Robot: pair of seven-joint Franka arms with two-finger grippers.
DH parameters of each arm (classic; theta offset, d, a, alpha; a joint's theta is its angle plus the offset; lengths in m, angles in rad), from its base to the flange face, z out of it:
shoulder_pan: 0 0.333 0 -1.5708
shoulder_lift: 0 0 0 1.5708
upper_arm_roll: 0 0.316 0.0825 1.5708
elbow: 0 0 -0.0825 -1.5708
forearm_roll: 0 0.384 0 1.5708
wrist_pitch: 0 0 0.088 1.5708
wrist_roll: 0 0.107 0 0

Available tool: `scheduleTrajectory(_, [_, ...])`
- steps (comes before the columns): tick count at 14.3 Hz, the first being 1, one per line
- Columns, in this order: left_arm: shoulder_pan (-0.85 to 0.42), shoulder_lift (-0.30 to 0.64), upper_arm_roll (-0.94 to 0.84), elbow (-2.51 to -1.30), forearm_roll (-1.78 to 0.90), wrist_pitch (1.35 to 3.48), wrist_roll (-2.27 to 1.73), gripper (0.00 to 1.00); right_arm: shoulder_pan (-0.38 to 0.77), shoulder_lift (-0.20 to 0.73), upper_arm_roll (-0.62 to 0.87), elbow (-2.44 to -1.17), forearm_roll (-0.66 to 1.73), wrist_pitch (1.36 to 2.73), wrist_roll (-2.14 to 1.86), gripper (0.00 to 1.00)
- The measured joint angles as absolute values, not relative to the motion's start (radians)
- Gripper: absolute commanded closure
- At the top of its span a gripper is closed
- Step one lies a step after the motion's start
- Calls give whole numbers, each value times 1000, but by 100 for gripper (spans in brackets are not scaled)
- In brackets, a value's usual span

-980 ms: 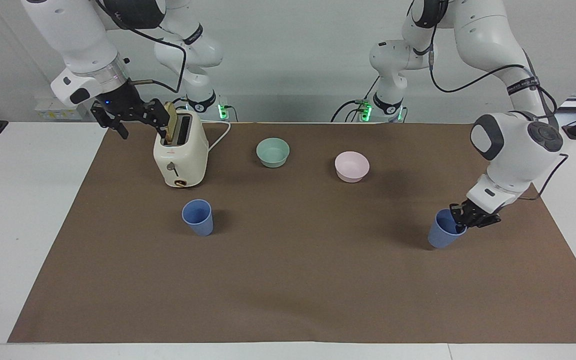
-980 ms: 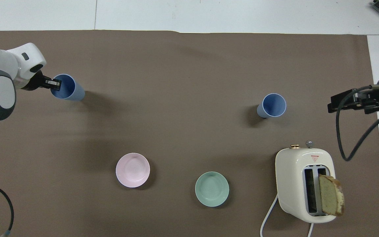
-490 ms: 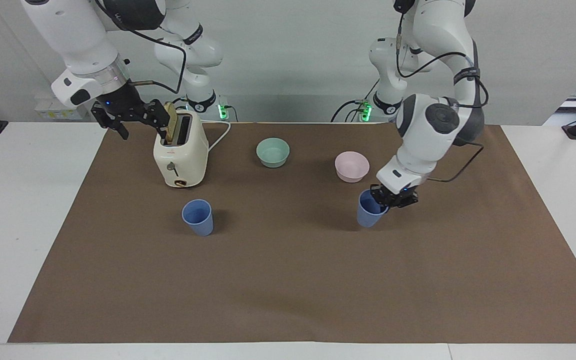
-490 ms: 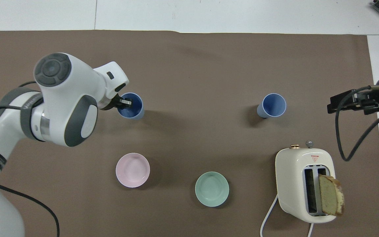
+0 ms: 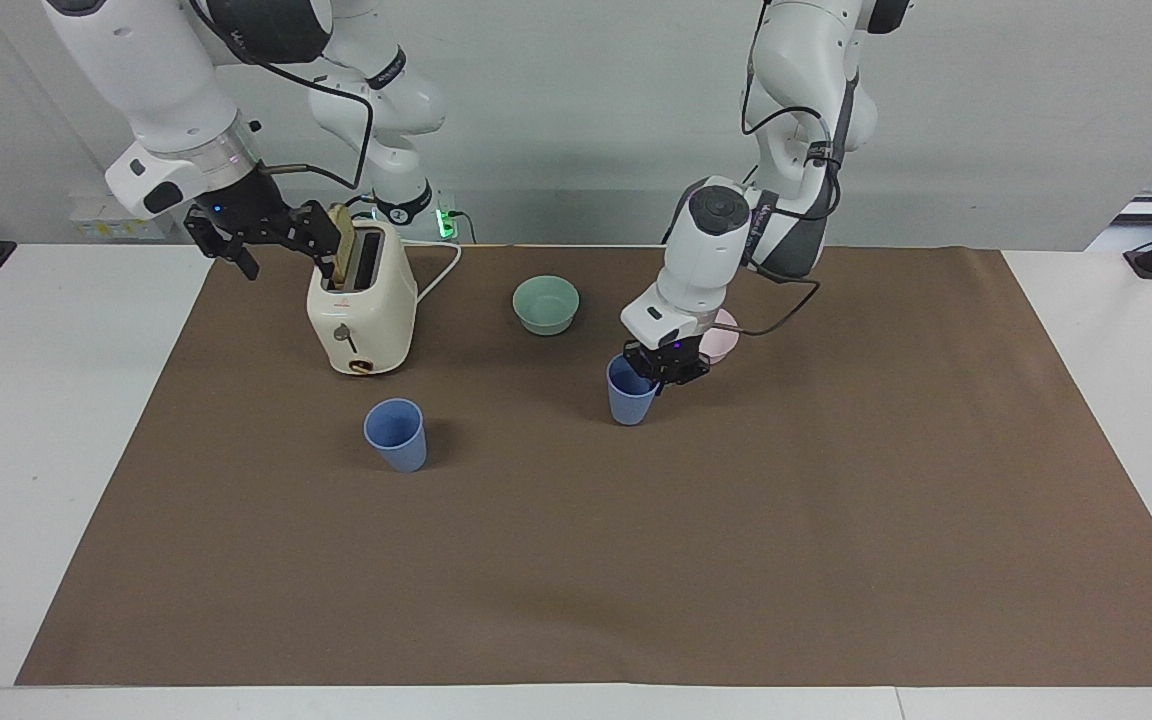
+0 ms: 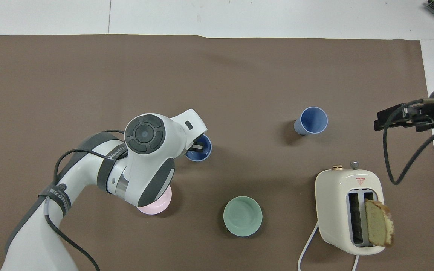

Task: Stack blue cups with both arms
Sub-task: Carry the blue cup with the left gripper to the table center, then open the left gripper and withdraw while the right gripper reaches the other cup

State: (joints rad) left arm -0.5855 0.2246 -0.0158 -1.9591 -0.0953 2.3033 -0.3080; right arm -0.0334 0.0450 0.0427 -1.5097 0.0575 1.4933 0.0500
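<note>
Under left arm, pink bowl (image 6: 156, 205) half hidden; left gripper (image 5: 664, 370) grips blue cup (image 5: 629, 393).

Two blue cups: one held (image 5: 630, 398), one standing free (image 5: 396, 433). Two bowls: one mint-green bowl (image 5: 546, 304), one pink bowl (image 5: 725, 336). One toaster (image 5: 361, 308) with one bread slice (image 6: 379, 227). Two arms, two hands: left hand (image 5: 668, 374), right hand (image 5: 236, 232).
</note>
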Motion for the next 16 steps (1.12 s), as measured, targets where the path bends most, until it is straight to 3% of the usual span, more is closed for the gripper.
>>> scheduleTrajectory(6, [-580,207,6,-1948,-159,2299,-305,0,-34,40,42,-1516,57,1499,50,0])
scheduleTrajectory(8, [-555,173,19,-1932,-159,2253,-296,0,-35,24,42,-1553,57,1563,50,0])
scheduleTrajectory(12, [-412,48,27,-1915,-145,2098,-143,0,-68,-16,40,-1669,48,1679,22,0])
scheduleTrajectory(16, [-233,-41,34,-1910,-114,1986,19,0,-46,33,49,-1767,49,1802,16,0])
